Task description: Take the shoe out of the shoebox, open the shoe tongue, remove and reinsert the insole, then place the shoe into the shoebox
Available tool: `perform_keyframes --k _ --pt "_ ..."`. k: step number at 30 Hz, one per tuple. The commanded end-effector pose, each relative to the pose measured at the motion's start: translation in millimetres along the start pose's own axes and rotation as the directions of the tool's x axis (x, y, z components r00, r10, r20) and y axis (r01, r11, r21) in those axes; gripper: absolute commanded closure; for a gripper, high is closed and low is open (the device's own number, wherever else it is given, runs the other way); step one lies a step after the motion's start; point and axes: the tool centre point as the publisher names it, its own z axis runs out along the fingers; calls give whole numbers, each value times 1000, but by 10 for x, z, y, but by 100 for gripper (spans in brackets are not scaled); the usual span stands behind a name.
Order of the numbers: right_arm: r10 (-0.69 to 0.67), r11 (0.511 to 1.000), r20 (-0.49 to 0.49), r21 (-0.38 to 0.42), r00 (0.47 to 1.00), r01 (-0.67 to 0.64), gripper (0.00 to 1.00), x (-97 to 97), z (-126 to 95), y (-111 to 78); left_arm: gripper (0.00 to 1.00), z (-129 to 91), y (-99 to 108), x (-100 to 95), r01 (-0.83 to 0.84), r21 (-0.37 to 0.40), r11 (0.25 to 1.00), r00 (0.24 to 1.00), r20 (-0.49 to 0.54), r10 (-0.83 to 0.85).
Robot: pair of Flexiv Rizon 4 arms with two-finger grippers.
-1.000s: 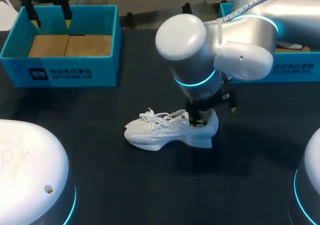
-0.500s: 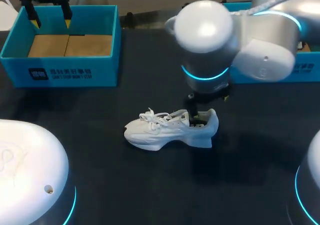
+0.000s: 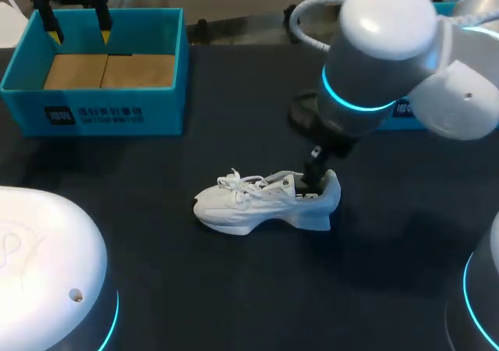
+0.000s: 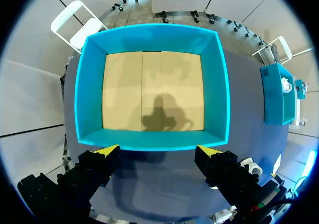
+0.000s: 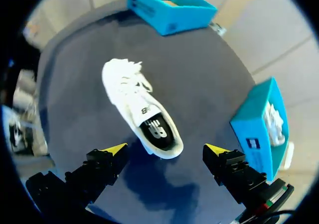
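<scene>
- My right gripper (image 5: 166,150) hangs over the heel end of the shoe (image 5: 141,113), fingers spread wide and holding nothing. From the head view I cannot tell whether a fingertip brushes the heel collar.
- My left gripper (image 4: 158,152) is parked well away above the left box (image 4: 219,84), fingers likewise apart and empty. That box shows only its bare cardboard floor.
- The shoe is out of any box. It stands upright on its sole on the dark table (image 3: 234,296), roughly midway between the left box and the right box (image 5: 259,119). Another white shoe lies in the right box.
- Its long axis runs across the table from side to side. The toe points toward my left arm's side and the heel toward my right. In the right wrist view the heel is the end nearest the fingers.
- The mouth is open upward, with the dark insole (image 5: 157,129) showing.
- I judge it light: soft in the upper, stiffer in the thick sole and heel cup.
- I would pinch across the heel collar, or across the sides at midfoot.
- The loose laces (image 3: 238,181) could snag.
</scene>
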Motion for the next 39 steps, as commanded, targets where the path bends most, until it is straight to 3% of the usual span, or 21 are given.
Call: perform_keyframes --k 1,17,21,27,36,39 --pt "-128 982 -114 -155 985 109 0 -43 4 -98 0 1 10 -1 0 2 1000 1000 0 0" --pt "-128 982 -114 -155 985 109 0 -43 4 -98 0 1 10 -1 0 2 1000 1000 0 0" --pt "-199 936 -61 -306 978 172 0 -82 -18 -168 0 1 10 -1 0 2 1000 1000 0 0" --pt "-225 926 -95 -331 970 183 0 -103 34 -282 0 1 10 -1 0 2 1000 1000 0 0" --pt "-359 863 -98 -413 928 290 0 -163 166 -373 0 1 10 -1 0 2 1000 1000 0 0" --pt "-413 822 -77 -460 907 335 0 -158 221 -392 0 1 10 -1 0 2 1000 1000 0 0"
